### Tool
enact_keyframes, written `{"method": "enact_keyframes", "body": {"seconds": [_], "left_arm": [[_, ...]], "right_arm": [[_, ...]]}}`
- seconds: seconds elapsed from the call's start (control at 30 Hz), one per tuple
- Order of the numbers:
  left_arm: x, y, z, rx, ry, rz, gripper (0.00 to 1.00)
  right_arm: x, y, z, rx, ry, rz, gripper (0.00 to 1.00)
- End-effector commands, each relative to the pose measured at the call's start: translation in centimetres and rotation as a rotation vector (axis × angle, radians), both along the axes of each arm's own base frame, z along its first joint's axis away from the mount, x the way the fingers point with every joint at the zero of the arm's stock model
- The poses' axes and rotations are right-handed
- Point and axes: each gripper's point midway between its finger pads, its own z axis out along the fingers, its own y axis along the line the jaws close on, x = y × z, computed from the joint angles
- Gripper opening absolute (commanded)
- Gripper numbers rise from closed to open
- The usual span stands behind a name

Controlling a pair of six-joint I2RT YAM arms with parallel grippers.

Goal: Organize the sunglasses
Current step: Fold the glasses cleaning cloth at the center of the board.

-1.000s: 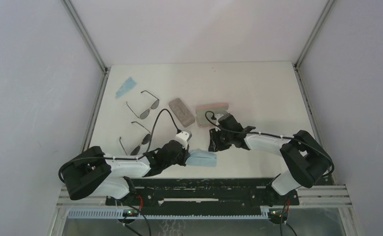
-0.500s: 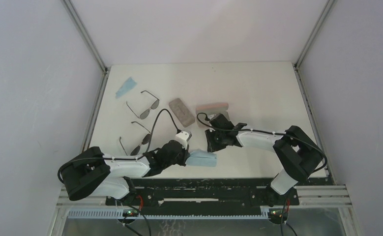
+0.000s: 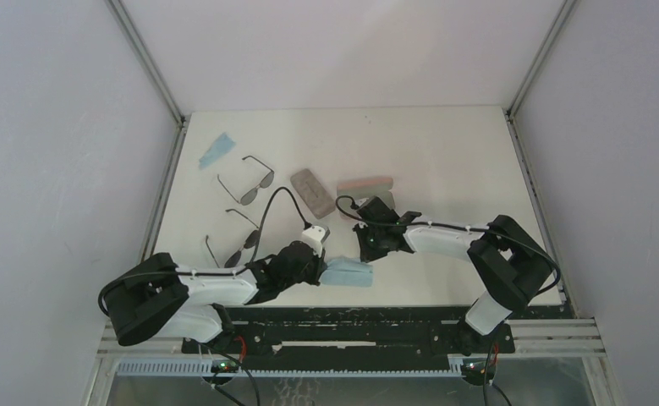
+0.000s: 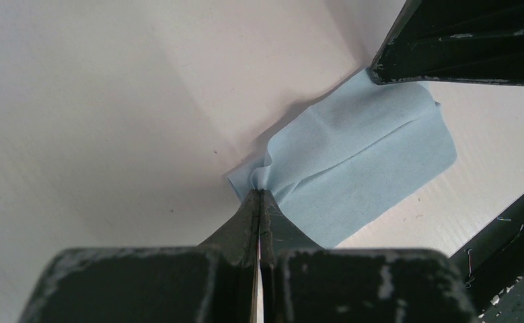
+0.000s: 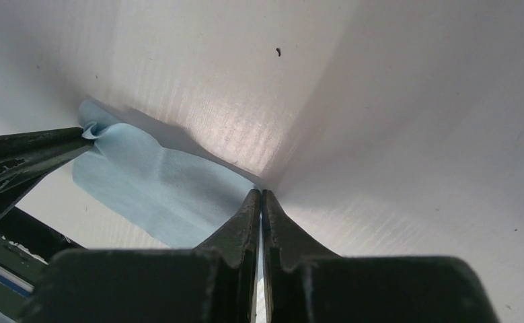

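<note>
I'm working over the white table (image 3: 444,152). Mid-table, the grey-brown case (image 3: 312,192) and the pink case (image 3: 365,183) lie just beside each other. Near the front edge, my left gripper (image 4: 259,195) is clamped on one corner of the near light blue cloth (image 4: 353,168). My right gripper (image 5: 260,194) is pinched closed on the opposite corner. Both sunglasses lie left of the cases with their temples unfolded. The squarish pair (image 3: 248,182) is farther back, and the round pair (image 3: 237,245) is nearer, beside my left arm. Both have thin black wire frames and dark lenses.
</note>
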Motion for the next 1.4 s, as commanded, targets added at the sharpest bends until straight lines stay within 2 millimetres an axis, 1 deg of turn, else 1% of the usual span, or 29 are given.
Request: {"method": "enact_keyframes", "body": {"seconds": [0.0, 0.1, 0.2, 0.4, 0.63, 0.9, 1.03, 1.2, 1.37], "left_arm": [[0.0, -0.5, 1.1, -0.044, -0.019, -0.008, 0.0], [0.0, -0.5, 1.6, -0.05, -0.027, -0.009, 0.0], [0.3, -0.7, 2.4, -0.057, -0.042, -0.007, 0.0], [0.7, -0.9, 3.3, -0.061, -0.061, -0.005, 0.0], [0.5, -0.6, 3.1, -0.064, -0.058, 0.005, 0.0], [0.0, -0.6, 3.2, -0.09, -0.056, -0.02, 0.0], [-0.4, -0.5, 3.0, -0.094, -0.054, -0.027, 0.04], [-0.8, -0.5, 2.7, -0.103, -0.042, -0.03, 0.12], [-1.4, -0.8, 2.2, -0.108, -0.023, -0.042, 0.15]], "right_arm": [[0.7, 0.2, 1.1, -0.003, -0.061, 0.004, 0.0], [1.4, 0.4, 2.6, 0.019, -0.123, -0.001, 0.0], [1.9, 0.4, 3.7, 0.032, -0.171, -0.008, 0.0], [2.0, 0.0, 4.8, 0.043, -0.214, -0.019, 0.0], [0.8, -0.2, 5.1, 0.051, -0.216, 0.0, 0.0], [-1.0, -0.1, 5.7, 0.118, -0.21, 0.02, 0.0], [-2.0, 0.0, 5.6, 0.148, -0.191, 0.039, 0.0], [-2.7, 0.3, 5.2, 0.167, -0.17, 0.064, 0.0], [-3.5, 0.6, 4.5, 0.16, -0.151, 0.093, 0.0]]}}
